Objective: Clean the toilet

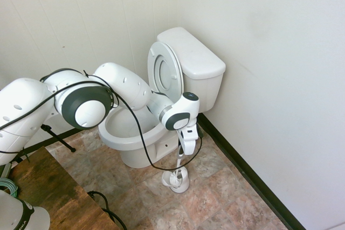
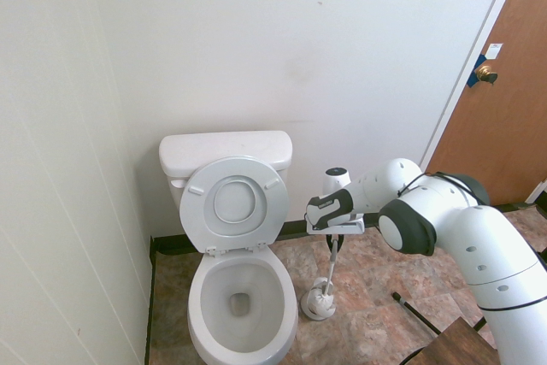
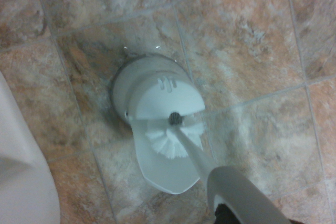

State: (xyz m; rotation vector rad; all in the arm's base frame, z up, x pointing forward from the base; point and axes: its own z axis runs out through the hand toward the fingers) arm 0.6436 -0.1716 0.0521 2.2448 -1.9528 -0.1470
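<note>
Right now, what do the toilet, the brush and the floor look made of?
Toilet: glazed ceramic, by its glossy white sheen.
Brush: likely plastic, with a smooth matte white handle and white bristles.
Floor: mottled brown tile, stone-look; thin joint lines show, vinyl or ceramic unclear.

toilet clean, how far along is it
Early. Done: the toilet lid and seat stand raised, bowl exposed. In hand: the gripper has its jaws shut on the brush handle, the bristles still inside its holder on the floor. Left: all scrubbing of the bowl.
</note>
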